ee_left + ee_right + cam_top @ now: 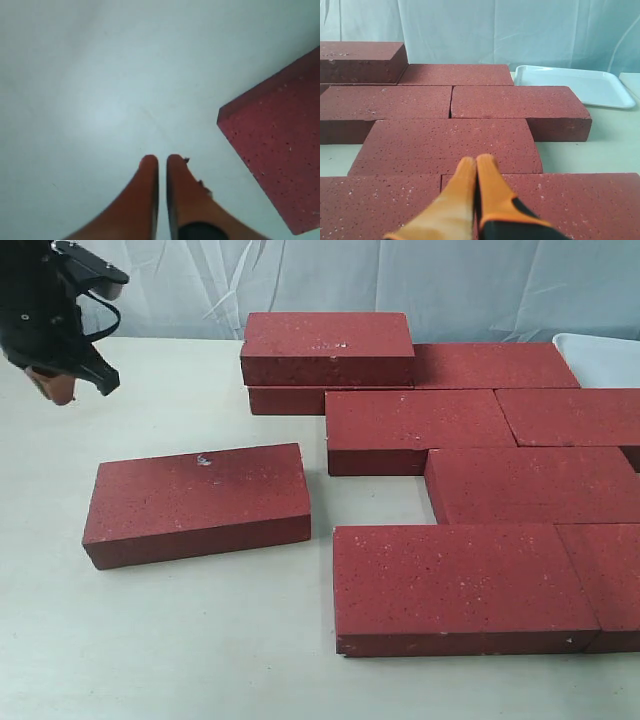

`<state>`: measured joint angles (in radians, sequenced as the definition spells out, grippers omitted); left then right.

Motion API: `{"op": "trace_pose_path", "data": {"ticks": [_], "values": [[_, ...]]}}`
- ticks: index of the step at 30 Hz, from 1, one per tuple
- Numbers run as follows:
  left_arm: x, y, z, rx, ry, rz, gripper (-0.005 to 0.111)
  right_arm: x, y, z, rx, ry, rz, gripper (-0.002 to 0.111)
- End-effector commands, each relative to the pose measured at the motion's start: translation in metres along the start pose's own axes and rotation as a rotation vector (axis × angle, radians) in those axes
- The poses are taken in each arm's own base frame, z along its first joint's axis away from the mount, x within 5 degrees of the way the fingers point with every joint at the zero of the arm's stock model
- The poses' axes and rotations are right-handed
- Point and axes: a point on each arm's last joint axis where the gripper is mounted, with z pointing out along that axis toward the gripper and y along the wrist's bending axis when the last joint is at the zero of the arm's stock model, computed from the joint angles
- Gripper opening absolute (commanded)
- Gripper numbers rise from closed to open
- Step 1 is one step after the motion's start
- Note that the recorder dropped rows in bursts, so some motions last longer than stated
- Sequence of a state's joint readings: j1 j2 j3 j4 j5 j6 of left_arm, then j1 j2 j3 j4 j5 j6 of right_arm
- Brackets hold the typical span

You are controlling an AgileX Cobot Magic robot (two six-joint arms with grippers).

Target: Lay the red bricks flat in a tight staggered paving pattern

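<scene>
Nine red bricks (420, 420), one white tray (575, 85), two grippers: left gripper (161, 162), right gripper (477, 162).

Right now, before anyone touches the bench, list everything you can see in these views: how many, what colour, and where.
red bricks: nine counted, dark red with white speckles; seven flat in staggered rows on the right, one stacked on the back-left brick, one lying apart on the left.
white tray: one, white, beyond the bricks at the back right.
table: one, off-white, under everything.
curtain: one, pale blue-white, behind the table.
left gripper: one, reddish-orange fingers, shut and empty, raised over bare table at the far left.
right gripper: one, orange fingers, shut and empty, over the laid bricks.
</scene>
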<state>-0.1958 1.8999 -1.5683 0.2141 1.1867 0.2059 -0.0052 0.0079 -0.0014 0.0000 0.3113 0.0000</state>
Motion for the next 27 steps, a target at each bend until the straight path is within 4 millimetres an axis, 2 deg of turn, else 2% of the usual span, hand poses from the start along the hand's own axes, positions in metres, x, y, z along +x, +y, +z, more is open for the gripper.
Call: {"op": "trace_pose_path", "data": {"ticks": [1,8,16,21,27], "values": [[0.017,0.005,0.015,0.101,0.08,-0.152,0.001,-0.001,0.0,0.0,0.007,-0.014,-0.004,-0.001],[0.037,0.001,0.06,0.218,0.032,-0.283,0.001,-0.001,0.0,0.0,0.007,-0.014,-0.004,-0.001],[0.055,-0.012,0.08,0.242,0.104,-0.274,0.001,-0.001,0.0,0.0,0.007,-0.014,-0.004,-0.001],[0.057,-0.016,0.095,0.232,0.06,-0.286,0.001,-0.001,0.0,0.0,0.007,-0.014,-0.004,-0.001],[0.05,-0.037,0.116,0.286,0.088,-0.27,0.001,-0.001,0.0,0.0,0.007,-0.014,-0.004,-0.001]]}}
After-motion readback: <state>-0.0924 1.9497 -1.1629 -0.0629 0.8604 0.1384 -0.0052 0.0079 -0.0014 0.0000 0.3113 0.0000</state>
